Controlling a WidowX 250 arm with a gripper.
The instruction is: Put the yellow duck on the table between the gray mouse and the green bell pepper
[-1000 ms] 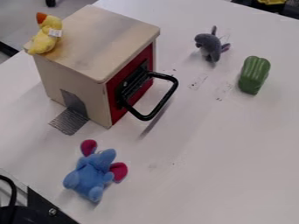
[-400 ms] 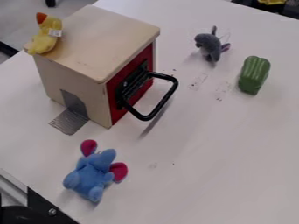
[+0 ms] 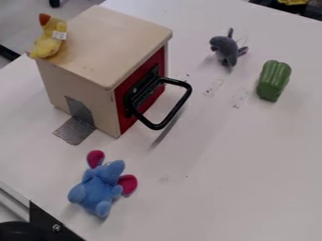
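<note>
Fingers of the gripper: whether they are spread or pressed together, one cannot tell. A smooth white table (image 3: 213,197) spreads across the scene, with faint smudges (image 3: 240,98) toward the right; gray floor (image 3: 19,28) lies beyond its far left edge. At the near left corner, a black rounded shape (image 3: 22,231) is cut off and hard to identify, beside a black bracket (image 3: 47,221) with a bolt. Something dark and yellow (image 3: 293,2) is cut off at the far right. The yellow duck (image 3: 48,43), with an orange beak and white tag, rests on top of a wooden box (image 3: 116,40) at far left. The box's red door (image 3: 141,101) has a black handle (image 3: 181,107) jutting right, between the duck and the gray mouse (image 3: 227,48). The green bell pepper (image 3: 273,81) lies right of the mouse, slightly nearer. A blue plush elephant (image 3: 100,188) with pink ears lies near left.
</note>
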